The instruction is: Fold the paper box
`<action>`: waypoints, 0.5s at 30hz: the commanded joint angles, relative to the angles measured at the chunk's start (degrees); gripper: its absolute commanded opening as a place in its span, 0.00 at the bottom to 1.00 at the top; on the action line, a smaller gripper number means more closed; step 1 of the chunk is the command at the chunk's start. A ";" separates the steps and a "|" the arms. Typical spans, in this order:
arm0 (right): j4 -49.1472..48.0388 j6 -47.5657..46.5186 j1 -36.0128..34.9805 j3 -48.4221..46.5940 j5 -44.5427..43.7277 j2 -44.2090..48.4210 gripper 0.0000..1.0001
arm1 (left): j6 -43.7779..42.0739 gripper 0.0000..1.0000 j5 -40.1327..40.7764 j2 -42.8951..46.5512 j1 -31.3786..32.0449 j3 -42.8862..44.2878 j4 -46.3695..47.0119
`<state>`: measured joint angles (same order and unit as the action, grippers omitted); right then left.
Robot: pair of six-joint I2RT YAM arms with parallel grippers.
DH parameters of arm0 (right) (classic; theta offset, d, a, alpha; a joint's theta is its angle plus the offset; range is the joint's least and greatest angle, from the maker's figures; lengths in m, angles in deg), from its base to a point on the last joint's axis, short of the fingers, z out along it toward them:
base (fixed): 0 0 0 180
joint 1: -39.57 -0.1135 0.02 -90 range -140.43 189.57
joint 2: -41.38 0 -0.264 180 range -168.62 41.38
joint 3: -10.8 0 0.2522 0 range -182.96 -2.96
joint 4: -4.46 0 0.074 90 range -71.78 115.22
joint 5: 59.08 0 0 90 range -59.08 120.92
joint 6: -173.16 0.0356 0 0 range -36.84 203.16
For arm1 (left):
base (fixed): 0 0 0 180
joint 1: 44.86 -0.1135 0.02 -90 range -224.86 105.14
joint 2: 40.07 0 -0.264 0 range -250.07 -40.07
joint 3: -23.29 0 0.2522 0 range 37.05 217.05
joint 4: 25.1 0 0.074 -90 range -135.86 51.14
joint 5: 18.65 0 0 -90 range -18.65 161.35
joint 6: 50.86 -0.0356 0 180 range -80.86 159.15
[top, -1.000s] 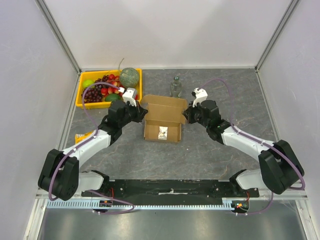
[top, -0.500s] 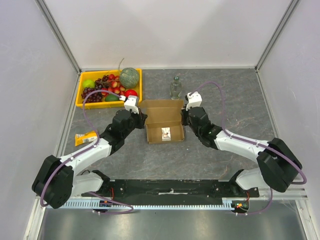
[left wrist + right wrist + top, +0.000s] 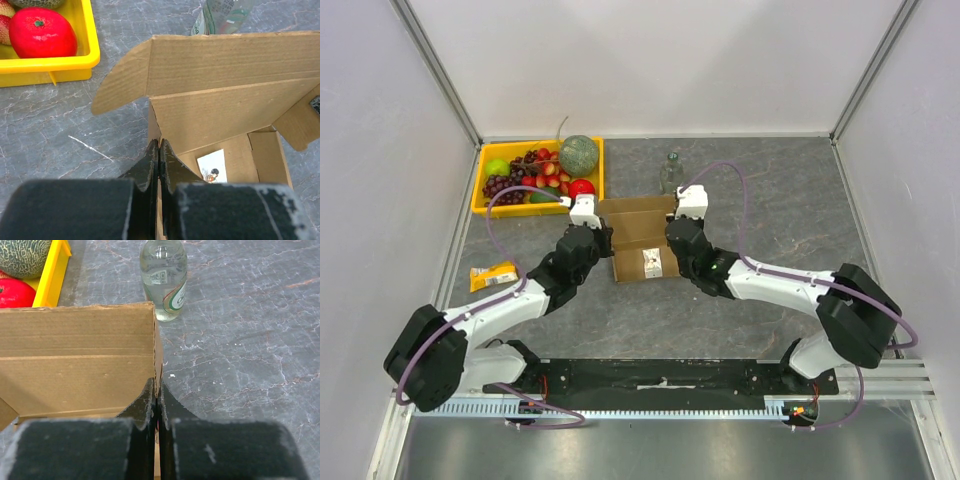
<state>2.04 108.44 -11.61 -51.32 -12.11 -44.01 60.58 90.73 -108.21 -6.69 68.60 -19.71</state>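
While the paper box [image 3: 638,222] sits mid-table, lid flap raised, both arms flank it. Left gripper [image 3: 159,149]: fingers pressed together, tips at box's left wall. Right gripper [image 3: 157,389]: likewise closed, tips at right wall. Bottle [image 3: 163,277] just behind.

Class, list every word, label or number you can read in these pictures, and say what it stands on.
No text can be read.
Label on the glass bottle: lettering too blurred.
Small card in the paper box: print too small.
Print on the yellow packet: too small.
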 commanded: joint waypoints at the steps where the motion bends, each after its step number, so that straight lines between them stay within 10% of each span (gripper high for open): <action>1: 0.36 7.85 -3.58 -4.99 -4.96 -2.24 0.00 | 5.46 0.02 4.35 -1.64 4.01 3.69 4.75; 15: -20.53 -2.51 -4.90 10.55 2.15 3.03 0.00 | 1.87 0.02 7.25 -2.08 8.93 -0.95 13.96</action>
<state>-3.58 108.97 -14.43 -45.22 -18.20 -43.35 62.02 101.31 -110.85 -0.41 69.63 -17.28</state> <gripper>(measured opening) 0.010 0.032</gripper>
